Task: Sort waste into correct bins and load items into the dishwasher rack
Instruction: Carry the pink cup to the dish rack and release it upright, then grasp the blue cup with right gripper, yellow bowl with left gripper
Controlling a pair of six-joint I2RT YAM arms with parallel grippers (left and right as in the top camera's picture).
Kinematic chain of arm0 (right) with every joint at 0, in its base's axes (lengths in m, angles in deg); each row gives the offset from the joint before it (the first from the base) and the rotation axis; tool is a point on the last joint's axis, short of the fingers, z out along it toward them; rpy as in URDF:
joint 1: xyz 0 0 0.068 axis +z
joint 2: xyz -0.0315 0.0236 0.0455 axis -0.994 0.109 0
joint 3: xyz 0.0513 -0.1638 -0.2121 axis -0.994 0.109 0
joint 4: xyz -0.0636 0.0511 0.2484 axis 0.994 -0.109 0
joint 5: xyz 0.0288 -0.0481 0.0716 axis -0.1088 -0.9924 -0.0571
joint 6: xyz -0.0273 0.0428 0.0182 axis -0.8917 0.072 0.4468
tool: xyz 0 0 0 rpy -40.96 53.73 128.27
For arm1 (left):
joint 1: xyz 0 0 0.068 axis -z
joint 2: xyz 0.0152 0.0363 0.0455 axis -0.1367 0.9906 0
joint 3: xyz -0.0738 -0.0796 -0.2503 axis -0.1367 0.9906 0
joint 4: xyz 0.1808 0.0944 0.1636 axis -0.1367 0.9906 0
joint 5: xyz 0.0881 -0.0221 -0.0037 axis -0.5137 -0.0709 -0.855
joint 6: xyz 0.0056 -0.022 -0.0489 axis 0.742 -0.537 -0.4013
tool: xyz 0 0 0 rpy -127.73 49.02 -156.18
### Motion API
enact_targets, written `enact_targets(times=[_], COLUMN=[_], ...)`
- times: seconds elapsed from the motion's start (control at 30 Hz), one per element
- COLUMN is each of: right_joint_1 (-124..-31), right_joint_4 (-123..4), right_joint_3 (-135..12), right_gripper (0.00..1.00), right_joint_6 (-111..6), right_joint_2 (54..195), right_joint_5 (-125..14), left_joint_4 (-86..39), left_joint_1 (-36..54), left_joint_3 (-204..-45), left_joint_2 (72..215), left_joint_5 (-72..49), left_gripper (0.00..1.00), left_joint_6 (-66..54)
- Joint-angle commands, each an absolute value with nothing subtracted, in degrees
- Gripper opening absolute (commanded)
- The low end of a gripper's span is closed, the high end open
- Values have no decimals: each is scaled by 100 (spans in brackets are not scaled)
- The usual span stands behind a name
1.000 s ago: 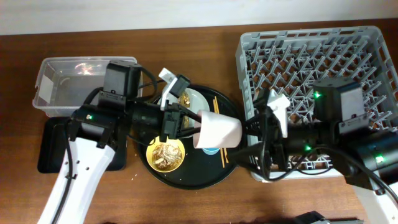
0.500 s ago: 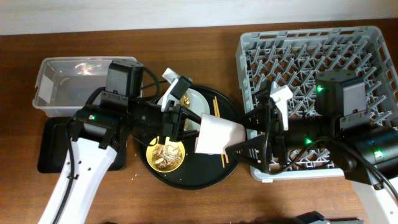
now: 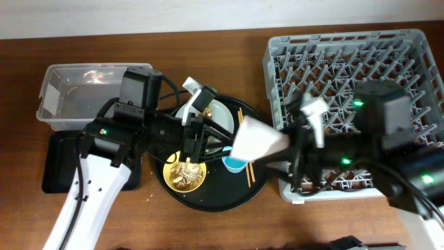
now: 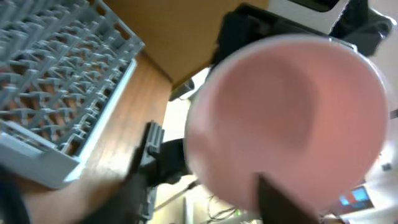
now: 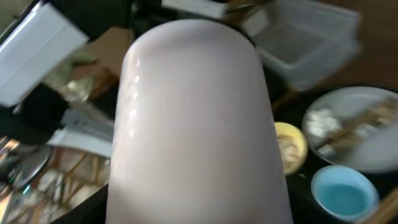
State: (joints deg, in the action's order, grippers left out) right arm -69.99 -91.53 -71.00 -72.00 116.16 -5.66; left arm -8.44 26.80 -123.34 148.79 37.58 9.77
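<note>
The pink cup (image 3: 258,141) hangs on its side over the round black tray's right edge, with my right gripper (image 3: 283,147) closing on it from the right. In the right wrist view the pink cup (image 5: 198,124) fills the frame and hides the fingers. My left gripper (image 3: 219,142) stands open just left of the cup, apart from it. The left wrist view looks at the cup's (image 4: 292,118) round end. On the tray lie the blue cup (image 3: 234,164), yellow bowl (image 3: 184,173) with scraps, grey plate (image 3: 215,111) and chopsticks (image 3: 244,142). The dishwasher rack (image 3: 347,62) sits at the right.
The clear tub (image 3: 83,94) stands at the back left, with the shallow black tray (image 3: 55,163) in front of it. The round black tray (image 3: 208,198) holds the dishes at the centre. Both arms cross above it, and the right arm lies over the rack's front edge.
The left gripper has opened and let go of the pink cup. The right gripper is closing on the cup, which has shifted a little to the right, uncovering the blue cup.
</note>
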Motion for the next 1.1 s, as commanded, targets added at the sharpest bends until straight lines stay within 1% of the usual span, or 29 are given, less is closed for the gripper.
enact_targets(times=[0.0, 0.07, 0.13, 0.2, 0.27, 0.33, 0.43, 0.5, 0.6, 0.63, 0.67, 0.7, 0.77, 0.8, 0.87, 0.93, 1.0, 1.03, 1.07], right_joint_1=[-7868, -8507, -9110, -9285, -9276, -9276, -9259, -9101, -8762, -8697, -8675, -8675, -8677, -8671, -8671, -8671, -8671, -8671, -8671], right_joint_4=[-9857, -10493, -11266, -11898, -12167, -12093, -11824, -11607, -11207, -11052, -11057, -11083, -11264, -11367, -11358, -11315, -11391, -11443, -11481], right_joint_3=[-7168, -7168, -7165, -7165, -7139, -6991, -6816, -6816, -6816, -6816, -6816, -6816, -6975, -7135, -7209, -7209, -7209, -7209, -7209], right_gripper=[61, 61, 61, 61, 61, 61, 62, 65, 66, 71, 80, 99, 99, 99, 99, 99, 99, 99, 99], right_joint_6=[-6601, -6341, -5911, -5515, -5502, -5502, -5504, -5565, -5496, -5445, -5393, -5393, -5391, -5397, -5404, -5417, -5415, -5417, -5417], right_joint_2=[11247, 11151, 11164, 11393, 11767, 12272, 13295, 13846, 14519, 14740, 14814, 14842, 14668, 14333, 13608, 12764, 11872, 11669, 11448], right_joint_5=[-1779, -2898, -4465, -5624, -5923, -5923, -5893, -5897, -5989, -5984, -5984, -5960, -5735, -5580, -5110, -4585, -4354, -4345, -4345], left_joint_4=[-628, -315, 124, 445, 607, 697, 736, 734, 767, 771, 775, 784, 769, 736, 695, 614, 253, 148, 30], left_joint_1=[2653, 2653, 2653, 2653, 2653, 2653, 2653, 2653, 2653, 2653, 2653, 2653, 2660, 2660, 2844, 3272, 3971, 4135, 4304], left_joint_3=[-12369, -12369, -12369, -12369, -12369, -12369, -12369, -12369, -12369, -12369, -12369, -12369, -12367, -12365, -12356, -12356, -12356, -12356, -12356], left_joint_2=[14825, 14825, 14825, 14825, 14825, 14825, 14825, 14825, 14825, 14825, 14825, 14825, 14827, 14857, 14984, 15266, 15885, 16086, 16335], left_joint_5=[2857, 2097, 1174, 602, 289, 29, -15, -21, -231, -244, -283, -391, -758, -996, -1510, -2198, -3035, -3249, -3442], left_gripper=[99, 99, 99, 99, 99, 99, 99, 99, 99, 99, 99, 99, 99, 98, 92, 91, 89, 82, 79], left_joint_6=[1053, 1053, 1053, 1053, 1053, 1053, 1053, 1053, 1053, 1053, 1053, 1053, 1051, 1029, 1001, 719, 503, 444, 376])
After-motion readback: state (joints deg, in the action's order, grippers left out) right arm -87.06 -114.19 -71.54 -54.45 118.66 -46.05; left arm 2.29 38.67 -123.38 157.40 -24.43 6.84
